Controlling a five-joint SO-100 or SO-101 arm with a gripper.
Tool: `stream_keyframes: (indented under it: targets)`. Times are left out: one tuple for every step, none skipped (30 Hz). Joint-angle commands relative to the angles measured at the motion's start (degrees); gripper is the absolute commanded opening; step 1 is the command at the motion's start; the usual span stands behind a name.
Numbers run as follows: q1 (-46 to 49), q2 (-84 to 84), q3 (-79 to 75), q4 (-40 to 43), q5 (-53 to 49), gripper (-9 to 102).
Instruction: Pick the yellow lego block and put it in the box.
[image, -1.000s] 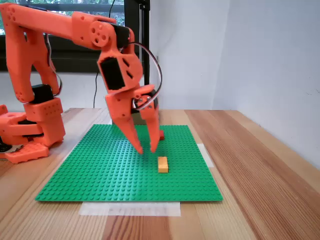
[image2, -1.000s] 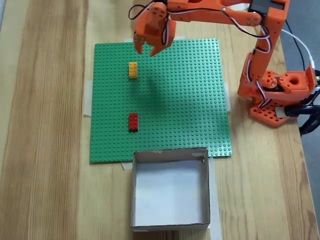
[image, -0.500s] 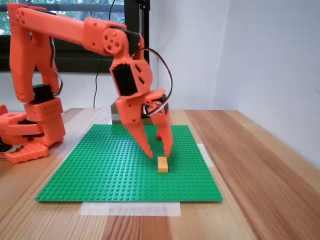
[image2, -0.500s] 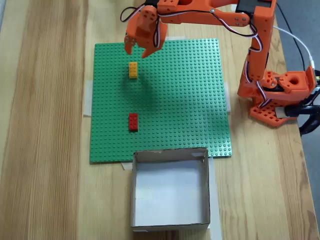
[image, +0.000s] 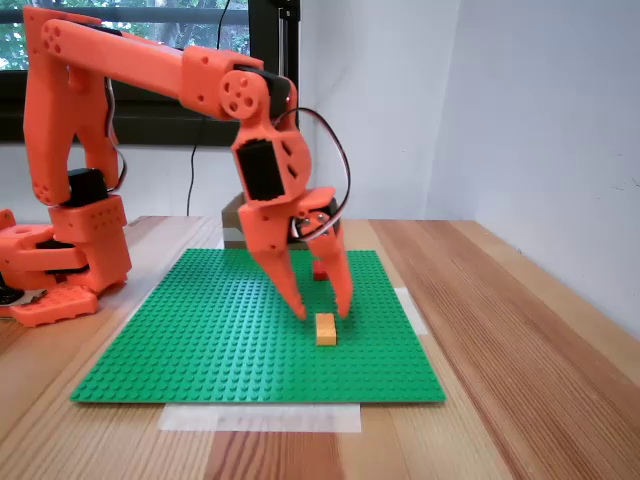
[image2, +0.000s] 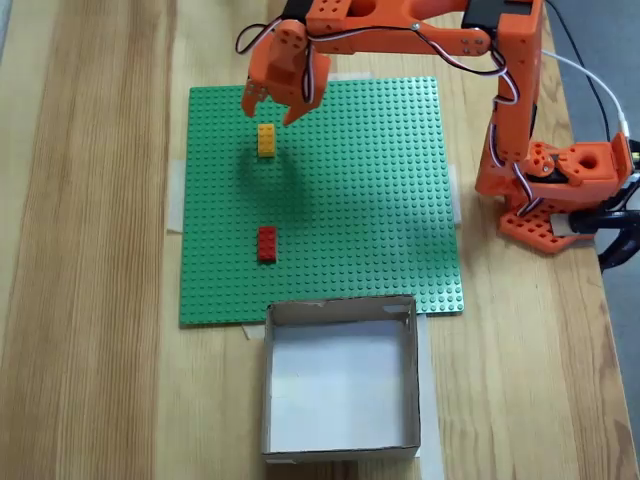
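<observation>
The yellow lego block (image: 325, 329) (image2: 266, 140) lies on the green baseplate (image: 200, 330) (image2: 370, 200), near its edge farthest from the box. My orange gripper (image: 322, 312) (image2: 267, 112) hangs open just above and slightly behind the block, fingers pointing down and straddling its line, with nothing held. The box (image2: 340, 380), brown cardboard with a pale floor, sits at the baseplate's opposite edge; part of it (image: 232, 215) shows behind the arm in the side fixed view.
A red lego brick (image2: 266, 243) (image: 320, 271) sits on the baseplate between the yellow block and the box. The arm's orange base (image2: 555, 185) (image: 60, 250) stands beside the plate. Wooden table (image2: 90, 250) surrounds the plate; a white wall rises close behind.
The gripper has moved across the plate toward the yellow block and lowered, ending right over it, still open. The blocks and box have not moved.
</observation>
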Motion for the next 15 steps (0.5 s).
stream_keyframes:
  targets:
    - [-0.2,0.4,-2.3,0.3,0.2,20]
    - [-0.2,0.2,-2.3,0.3,0.2,20]
    - [-0.2,0.1,-2.3,0.3,0.2,20]
    - [-0.2,0.0,-2.3,0.4,0.2,20]
    - [-0.2,0.0,-2.3,0.4,0.2,20]
    - [-0.3,0.0,-2.3,0.4,0.2,20]
    - [-0.4,0.0,-2.3,0.4,0.2,20]
    - [-0.5,0.0,-2.3,0.6,0.0,19]
    - [-0.6,-0.1,-2.3,0.8,-0.1,19]
    - [-0.7,-0.1,-2.3,0.9,-0.3,19]
    - [-1.0,-0.2,-2.1,0.9,-0.8,19]
    - [-1.2,-0.3,-1.8,0.9,-1.5,19]
    - [-1.4,-0.4,-1.5,0.8,-1.8,19]
    - [-1.6,-0.4,-1.2,0.7,-2.1,19]
    - [-1.8,-0.4,-1.1,0.7,-2.3,19]
